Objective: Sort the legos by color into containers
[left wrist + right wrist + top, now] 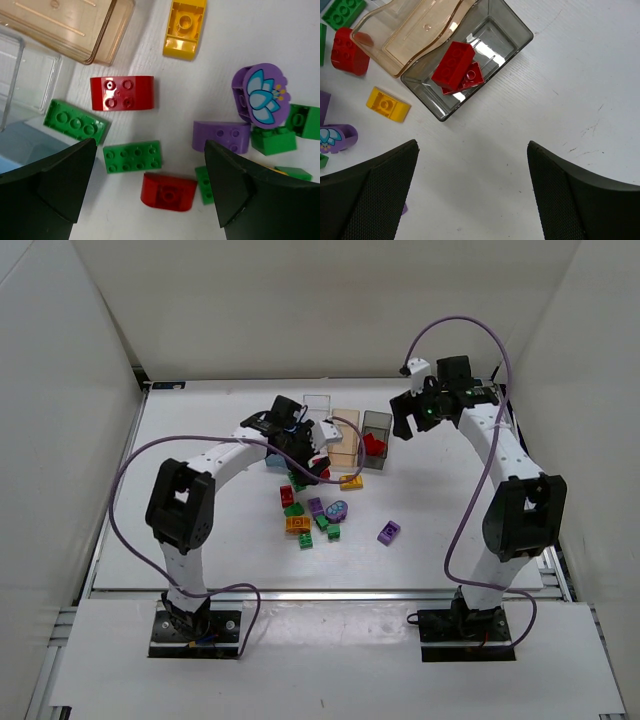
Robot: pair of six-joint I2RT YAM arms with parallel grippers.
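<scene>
Red brick (122,93), frame centre: judged light, rigid, slick; pinch across long flat sides; left tool (150,165) spread, empty.

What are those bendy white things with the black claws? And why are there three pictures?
They are two robot arms, left and right, bolted to a white table. One picture looks down from above. The other two come from little cameras on each wrist, so the dark shapes at the bottom are the claws' own fingers. The left gripper hangs open over a red brick and a green brick. The right gripper is open and empty, near a grey bin holding red bricks.
</scene>
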